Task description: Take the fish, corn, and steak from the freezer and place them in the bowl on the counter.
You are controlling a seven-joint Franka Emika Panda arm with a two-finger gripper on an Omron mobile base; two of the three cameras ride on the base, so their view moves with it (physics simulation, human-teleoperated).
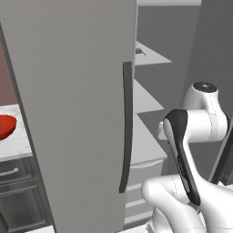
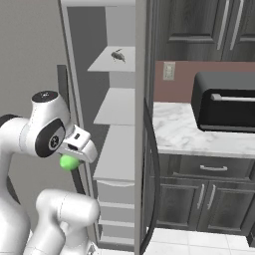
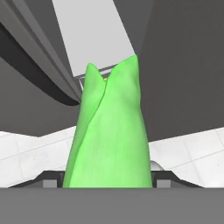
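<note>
My gripper [image 3: 108, 180] is shut on the corn [image 3: 109, 131], a green-husked ear that stands up between the finger tips. From the right base camera the corn [image 2: 69, 163] shows as a green lump under the hand [image 2: 79, 144], just outside the open freezer [image 2: 117, 107]. A small dark item [image 2: 118, 56] lies on the upper shelf, too small to name as fish or steak. The red bowl [image 1: 4, 126] sits on the white marble counter [image 1: 16, 143] at the far left, past the freezer door [image 1: 68, 113].
The open freezer door with its long dark handle [image 1: 127, 127] stands between the arm and the bowl. A black appliance [image 2: 224, 107] rests on a second marble counter [image 2: 184, 134] to the right, over dark cabinets [image 2: 199, 199]. Pale drawers [image 2: 117, 199] fill the freezer's lower part.
</note>
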